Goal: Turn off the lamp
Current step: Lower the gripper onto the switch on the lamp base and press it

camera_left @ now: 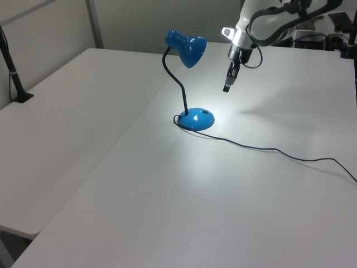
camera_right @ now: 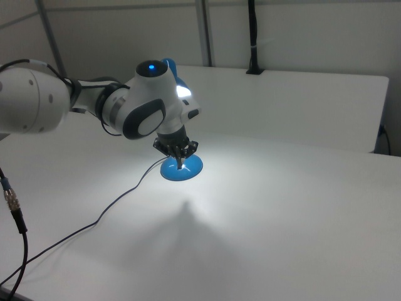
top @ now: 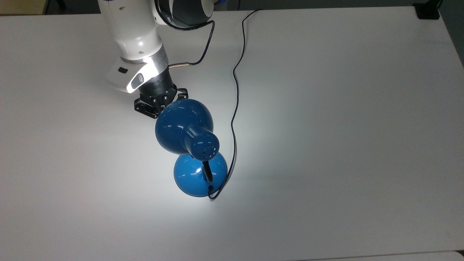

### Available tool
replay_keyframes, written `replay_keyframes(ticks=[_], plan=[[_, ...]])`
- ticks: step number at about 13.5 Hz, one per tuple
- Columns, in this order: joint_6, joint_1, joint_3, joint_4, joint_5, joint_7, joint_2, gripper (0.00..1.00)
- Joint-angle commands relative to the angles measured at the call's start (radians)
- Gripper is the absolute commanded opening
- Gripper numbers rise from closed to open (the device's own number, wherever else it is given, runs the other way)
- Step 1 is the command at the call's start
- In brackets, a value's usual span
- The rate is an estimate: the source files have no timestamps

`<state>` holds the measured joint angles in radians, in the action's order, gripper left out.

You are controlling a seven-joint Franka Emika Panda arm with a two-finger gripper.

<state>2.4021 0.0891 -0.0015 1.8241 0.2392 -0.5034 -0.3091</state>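
Blue lamp (camera_left: 188, 78) stands lit on the table (camera_left: 167, 212), the tool (camera_left: 227, 86) hanging beside its shade, fingers pressed together.

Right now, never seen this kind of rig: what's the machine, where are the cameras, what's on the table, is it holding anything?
It is one white robot arm ending in a two-finger pincer. Three fixed cameras watch: one from overhead, two from opposite sides of the white table. On the table stands a blue desk lamp, lit, with a bright pool of light around its base. A thin black cord runs away across the table. The pincer hangs in the air beside the lamp's shade, above the base, and holds nothing.
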Motion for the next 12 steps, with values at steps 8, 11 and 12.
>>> replay_keyframes(ticks=[8, 11, 12], plan=[[0.305, -0.054, 0.035, 0.009, 0.149, -0.01, -0.14, 0.0], [0.307, -0.054, 0.044, 0.009, 0.15, -0.009, -0.153, 0.0], [0.307, -0.054, 0.047, 0.007, 0.15, -0.01, -0.154, 0.0]])
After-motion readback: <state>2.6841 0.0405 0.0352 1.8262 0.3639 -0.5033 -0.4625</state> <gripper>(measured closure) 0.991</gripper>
